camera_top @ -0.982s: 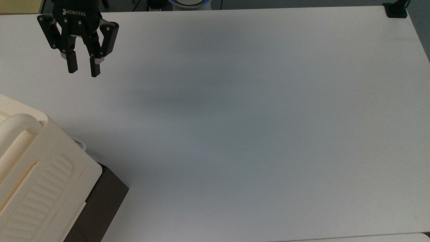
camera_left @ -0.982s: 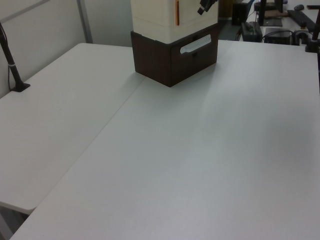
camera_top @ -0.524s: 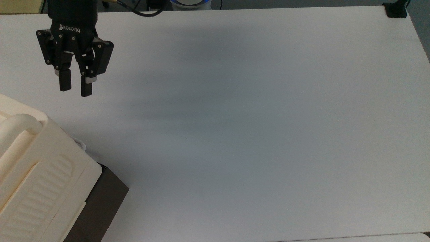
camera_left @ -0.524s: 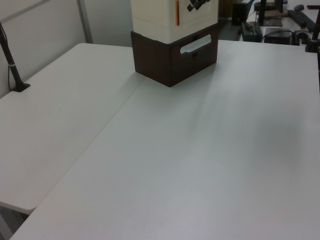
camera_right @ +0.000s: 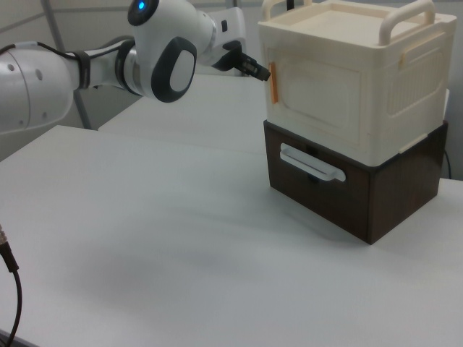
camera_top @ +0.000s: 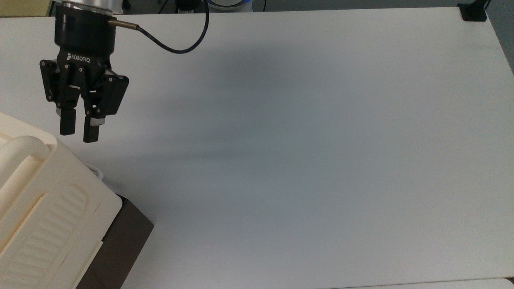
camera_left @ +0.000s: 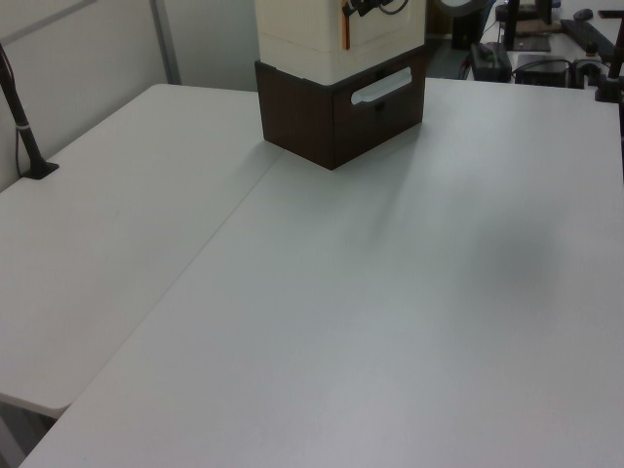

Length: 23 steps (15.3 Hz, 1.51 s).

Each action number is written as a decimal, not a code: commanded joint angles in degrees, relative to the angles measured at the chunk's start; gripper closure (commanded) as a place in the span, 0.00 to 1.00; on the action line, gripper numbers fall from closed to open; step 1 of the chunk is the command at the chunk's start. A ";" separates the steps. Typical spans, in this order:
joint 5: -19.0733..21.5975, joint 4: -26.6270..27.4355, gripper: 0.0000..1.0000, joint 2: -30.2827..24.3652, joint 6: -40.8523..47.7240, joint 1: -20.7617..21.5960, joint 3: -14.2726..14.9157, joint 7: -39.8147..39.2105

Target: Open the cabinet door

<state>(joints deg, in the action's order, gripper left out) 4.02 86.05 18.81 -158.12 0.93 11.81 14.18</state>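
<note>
Top view: cabinet (camera_top: 48,216) at the lower left corner of the tabletop (camera_top: 305,152), cream upper box with rounded handle bar (camera_top: 18,154) and ribbed panel (camera_top: 44,228), dark brown section (camera_top: 120,245) below it toward the top view's right. Black gripper (camera_top: 79,131) above the tabletop near the upper left, pointing down the frame toward the cabinet, just short of the cream box's corner and apart from it; fingers (camera_top: 68,122) set slightly apart, with a narrow gap and nothing between them. Black cable (camera_top: 176,47) looping from the gripper's wrist toward the top edge.

Right view: cabinet (camera_right: 354,108) standing on the tabletop (camera_right: 145,246) at the right view's right, cream box stacked on the brown section (camera_right: 347,195), which bears a white drawer pull (camera_right: 312,162). Door (camera_right: 318,90) flush with the cream box's front face, shut, with a small orange tab (camera_right: 274,82) at its left edge. Gripper (camera_right: 259,71) reaching in from the right view's left at the height of the tab, tip just beside it; contact not discernible. White arm (camera_right: 108,61) extending behind it.

Left view: cabinet (camera_left: 336,88) at the far side of the tabletop (camera_left: 341,312), orange tab (camera_left: 345,29) on the cream face, gripper (camera_left: 359,8) at the top edge close to the tab.
</note>
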 commanded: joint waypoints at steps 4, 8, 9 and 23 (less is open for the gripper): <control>-0.59 -2.56 0.58 2.98 -2.28 0.21 0.49 1.29; -1.12 -3.87 0.58 4.48 -2.37 -0.14 0.58 1.29; -1.20 -4.40 0.58 4.83 -2.72 -0.14 0.67 1.29; -2.43 -3.79 1.00 5.28 -3.77 -1.55 1.81 0.15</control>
<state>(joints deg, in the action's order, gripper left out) 2.21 82.68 23.34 -160.76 0.46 12.65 13.87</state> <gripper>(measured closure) 0.837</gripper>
